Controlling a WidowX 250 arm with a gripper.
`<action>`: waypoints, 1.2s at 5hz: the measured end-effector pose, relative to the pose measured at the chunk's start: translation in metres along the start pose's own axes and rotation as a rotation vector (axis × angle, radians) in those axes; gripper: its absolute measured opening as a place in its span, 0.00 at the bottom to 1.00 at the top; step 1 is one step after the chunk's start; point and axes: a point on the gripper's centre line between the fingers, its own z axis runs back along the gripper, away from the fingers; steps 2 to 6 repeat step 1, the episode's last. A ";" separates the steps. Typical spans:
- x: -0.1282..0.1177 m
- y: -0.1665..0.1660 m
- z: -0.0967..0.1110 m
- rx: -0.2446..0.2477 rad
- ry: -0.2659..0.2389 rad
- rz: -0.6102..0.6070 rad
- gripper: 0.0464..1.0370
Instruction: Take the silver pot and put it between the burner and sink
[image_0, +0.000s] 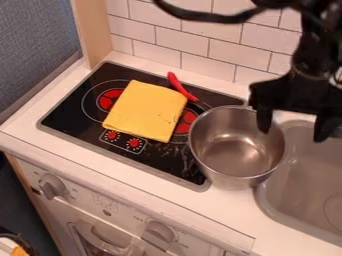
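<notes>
- Closest bit is the white toy oven front (214, 239) along the bottom edge, with chunky rounded grey knobs (52, 186) and a curved handle (100, 240).
- Silver pot (237, 160) is upright on the white countertop (234, 215), pretty much in the gap between cooktop and sink. Its rim overlaps both of their edges from this angle, so not much side room there; can't tell if its base touches either one. More counter shows toward the front.
- Black gripper (294, 122) hangs down at the upper right with its two fingers well apart. One is over the pot's opening, the other over the sink (307, 180). Can't tell how high above the rim they are.
- Cooktop (73, 115) is glossy black with a thin metal border and red burner rings (109, 99). Counter runs along its front and back.
- Yellow cloth (143, 110), folded roughly square and matte, lies across the middle of it, partly over the rings. Slim, curved red thing (177, 85) is right at the cloth's back corner.
- Sink is smooth grey with rounded corners; behind everything it's white brick-style tile (184, 47), plus a pale wood post (92, 30) at left.
</notes>
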 end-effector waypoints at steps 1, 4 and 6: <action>0.005 0.008 0.024 -0.015 -0.089 0.040 0.96; 0.005 0.008 0.024 -0.015 -0.089 0.040 0.96; 0.005 0.008 0.024 -0.015 -0.089 0.040 0.96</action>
